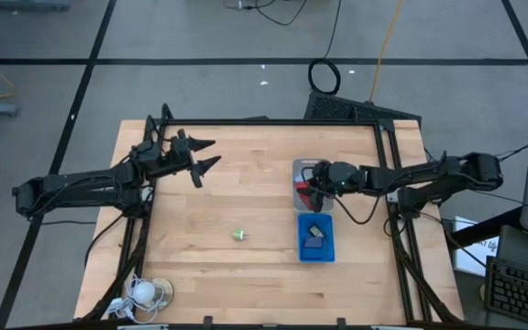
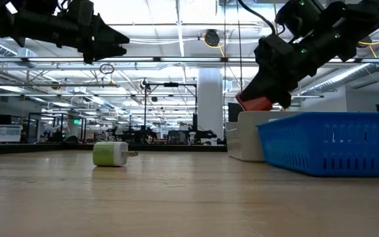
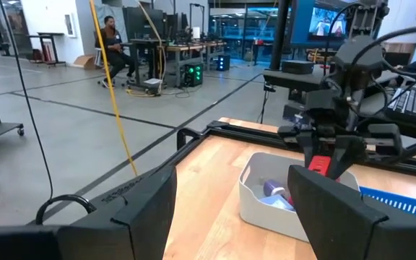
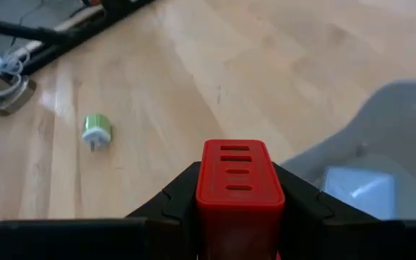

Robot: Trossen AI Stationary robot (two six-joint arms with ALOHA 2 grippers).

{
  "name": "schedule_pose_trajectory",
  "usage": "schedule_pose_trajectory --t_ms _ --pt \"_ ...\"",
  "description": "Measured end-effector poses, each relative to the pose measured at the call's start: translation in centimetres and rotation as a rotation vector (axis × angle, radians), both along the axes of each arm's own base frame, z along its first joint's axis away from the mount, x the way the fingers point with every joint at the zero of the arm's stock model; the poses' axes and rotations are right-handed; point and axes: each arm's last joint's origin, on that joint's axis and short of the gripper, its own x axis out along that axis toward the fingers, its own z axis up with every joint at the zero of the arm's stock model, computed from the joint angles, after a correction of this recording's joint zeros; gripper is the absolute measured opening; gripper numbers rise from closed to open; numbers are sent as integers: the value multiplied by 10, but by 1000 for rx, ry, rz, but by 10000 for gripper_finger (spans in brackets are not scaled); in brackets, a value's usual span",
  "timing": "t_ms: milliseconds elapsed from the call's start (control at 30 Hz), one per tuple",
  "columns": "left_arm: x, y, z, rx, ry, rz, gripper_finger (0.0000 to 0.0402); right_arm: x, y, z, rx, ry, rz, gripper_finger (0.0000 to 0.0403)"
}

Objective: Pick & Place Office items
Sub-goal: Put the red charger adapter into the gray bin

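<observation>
My right gripper (image 1: 315, 191) hangs over the clear tray (image 1: 298, 169) and is shut on a red block (image 4: 237, 180). In the right wrist view a light-blue piece (image 4: 357, 185) lies in that tray. A green-and-white bit (image 1: 239, 235) lies on its side on the bare wood near the table's middle. A dark rectangular piece (image 1: 313, 240) lies in the blue tray (image 1: 329, 254). My left gripper (image 1: 204, 156) is open and held high over the table's far left part, touching nothing. My right gripper pinches the red block between its two fingers by the block's two side faces (image 4: 202, 193); its ribbed end (image 4: 235, 172) sticks out past the fingertips. The fingers slant down from the table's right side. The block is lifted clear, just above the clear tray's rim (image 2: 242, 118).
A white round coiled-cord thing (image 1: 145, 291) sits at the table's near left corner. The two trays stand one behind the other on the table's right part. Black frame rails (image 1: 273, 122) run along the table's edges. Bare wood lies between the green bit and the trays.
</observation>
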Motion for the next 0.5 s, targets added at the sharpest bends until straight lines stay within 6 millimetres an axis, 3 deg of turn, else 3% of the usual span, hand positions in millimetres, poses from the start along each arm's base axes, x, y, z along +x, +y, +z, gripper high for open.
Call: schedule_pose_trajectory --t_ms 500 --pt "0 0 0 -4 -1 0 269 5 15 -19 -3 103 15 120"
